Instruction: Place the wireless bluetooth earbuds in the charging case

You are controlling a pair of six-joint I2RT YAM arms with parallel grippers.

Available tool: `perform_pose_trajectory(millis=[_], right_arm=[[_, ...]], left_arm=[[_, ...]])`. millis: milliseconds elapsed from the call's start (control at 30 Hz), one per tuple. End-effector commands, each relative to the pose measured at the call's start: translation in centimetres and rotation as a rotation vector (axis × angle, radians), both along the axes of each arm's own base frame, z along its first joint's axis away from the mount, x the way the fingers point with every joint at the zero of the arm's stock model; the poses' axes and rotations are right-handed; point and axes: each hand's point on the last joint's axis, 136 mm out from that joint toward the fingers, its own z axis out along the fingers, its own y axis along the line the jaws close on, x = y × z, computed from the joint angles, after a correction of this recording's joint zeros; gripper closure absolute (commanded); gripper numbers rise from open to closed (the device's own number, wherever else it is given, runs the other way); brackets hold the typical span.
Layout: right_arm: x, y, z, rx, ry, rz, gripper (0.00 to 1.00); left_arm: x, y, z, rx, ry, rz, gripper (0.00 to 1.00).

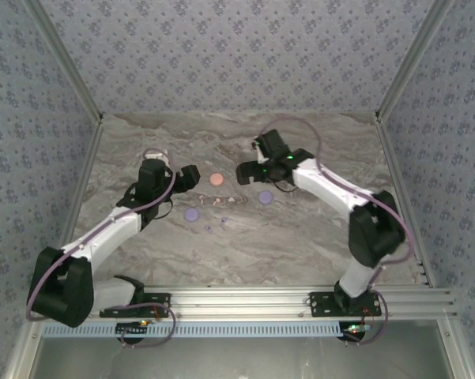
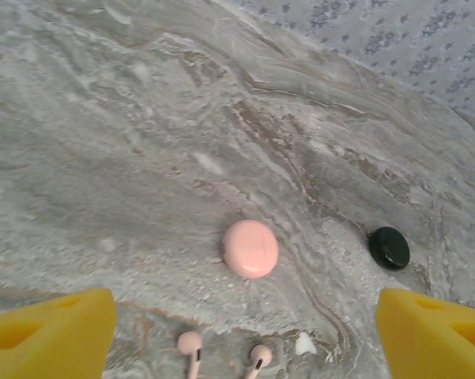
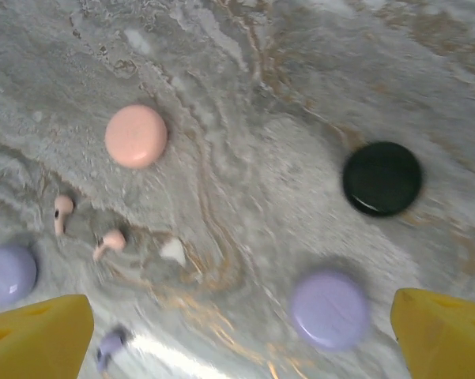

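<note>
Step in hand: pre-grasp, nothing picked up yet. Left pincer (image 2: 241,339) is spread wide and empty, hanging over two small pink stemmed earbuds (image 2: 191,345). They lie loose on the grey marbled desk (image 2: 103,158), just beside the round pink disc-shaped case (image 2: 250,248).

Right pincer (image 3: 241,339) is also spread and empty, over the round lilac disc case (image 3: 329,309), with the glossy black round disc case (image 3: 382,178) beyond it. A lilac bud (image 3: 111,343) lies near one yellow fingertip (image 3: 35,335).

All cases look shut. My read: a lid must be opened before any bud goes in, then a fine pinch on a stem, colour-matched.

Room: items cluster mid-desk, well apart from the desk edges and patterned walls (image 1: 221,55). The tight spot is between the pincers, which face each other across the pink case. I'd move one arm at a time.
</note>
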Motion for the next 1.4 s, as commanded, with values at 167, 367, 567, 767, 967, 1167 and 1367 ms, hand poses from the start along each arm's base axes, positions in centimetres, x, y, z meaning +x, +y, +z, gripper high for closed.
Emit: perform_pose_trajectory(millis=[167, 367, 567, 767, 967, 1167, 1367], right_arm=[[4.2, 7.8, -3.1, -0.035, -0.041, -0.106, 0.04], [5.9, 11.0, -5.9, -0.060, -0.019, -0.117, 0.11], [6.3, 12.0, -8.4, -0.118, -0.001, -0.119, 0.11], [5.5, 12.6, -10.2, -0.177, 0.015, -0.079, 0.15], [4.8, 12.3, -11.3, -0.220, 0.033, -0.060, 0.19], [4.6, 11.8, -11.9, -0.239, 0.045, -0.064, 0.23], [5.4, 11.3, -12.2, -0.228, 0.046, -0.086, 0.25]], left_arm=[[-2.2, 3.4, 1.7, -0.004, -0.049, 0.116, 0.12], [-3.3, 4.8, 1.6, -0.010, -0.065, 0.170, 0.09], [-3.4, 5.0, 1.8, -0.012, -0.070, 0.177, 0.08], [-3.3, 5.1, 1.5, -0.007, -0.062, 0.182, 0.07], [-3.3, 5.1, 1.4, -0.013, -0.058, 0.187, 0.07], [-3.3, 5.0, 1.6, -0.022, -0.059, 0.184, 0.07], [-3.3, 5.0, 1.5, -0.022, -0.055, 0.185, 0.07]])
